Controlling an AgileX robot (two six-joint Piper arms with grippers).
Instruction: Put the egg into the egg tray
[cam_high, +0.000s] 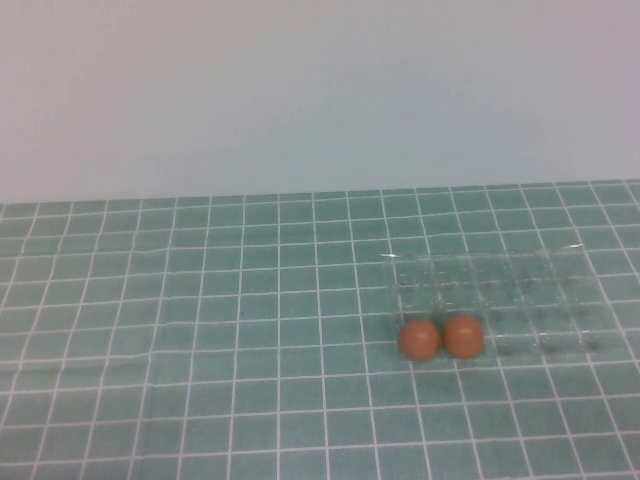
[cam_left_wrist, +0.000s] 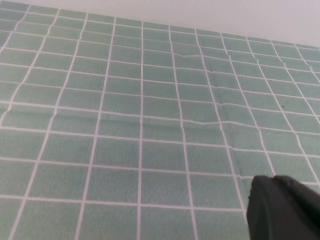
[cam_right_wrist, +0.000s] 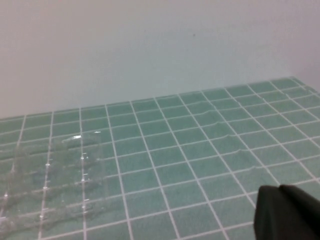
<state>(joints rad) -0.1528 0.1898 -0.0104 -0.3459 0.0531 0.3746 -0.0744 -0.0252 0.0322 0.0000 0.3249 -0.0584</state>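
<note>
Two orange-brown eggs, the left egg (cam_high: 419, 340) and the right egg (cam_high: 463, 336), sit side by side and touching at the near left corner of the clear egg tray (cam_high: 540, 300). I cannot tell whether they rest in its cups or against its edge. The tray also shows as faint glints in the right wrist view (cam_right_wrist: 55, 175). Neither arm shows in the high view. My left gripper (cam_left_wrist: 274, 184) hangs shut and empty over bare tiles. My right gripper (cam_right_wrist: 279, 192) is shut and empty, off to the side of the tray.
The table carries a green cloth with a white grid (cam_high: 200, 330), slightly creased. A plain pale wall (cam_high: 320, 90) stands behind its far edge. Nothing else lies on the cloth.
</note>
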